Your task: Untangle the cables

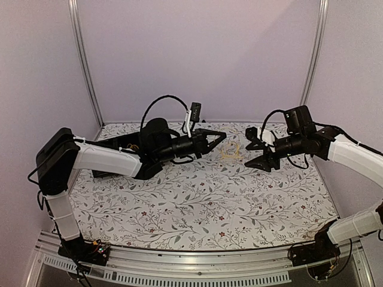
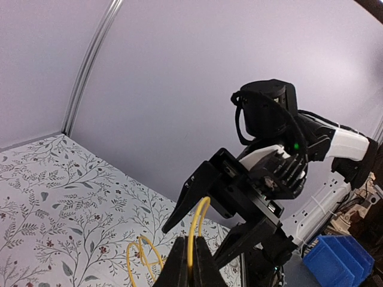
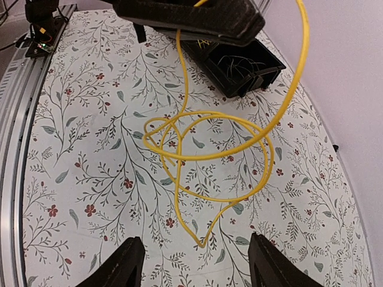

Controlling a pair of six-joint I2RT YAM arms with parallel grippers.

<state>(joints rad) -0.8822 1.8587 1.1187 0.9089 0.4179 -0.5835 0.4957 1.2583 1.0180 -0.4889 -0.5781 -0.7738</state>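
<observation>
One yellow cable (image 3: 210,156) hangs in loose tangled loops, its lowest bend in the air above the floral table. My left gripper (image 2: 191,244) is shut on an upper strand of this yellow cable (image 2: 194,230) and holds it above the table, near the middle back (image 1: 222,137). In the right wrist view the left gripper's fingers (image 3: 191,19) show at the top, above the loops. My right gripper (image 3: 196,268) is open just short of the hanging loops and touches nothing. From above, the right gripper (image 1: 248,154) sits right of the cable (image 1: 232,153).
A black bin (image 3: 259,74) with thin wires inside stands at the back of the table, behind the left arm. A blue bin (image 2: 339,256) lies off the table beyond the right arm. Metal posts and plain walls enclose the back.
</observation>
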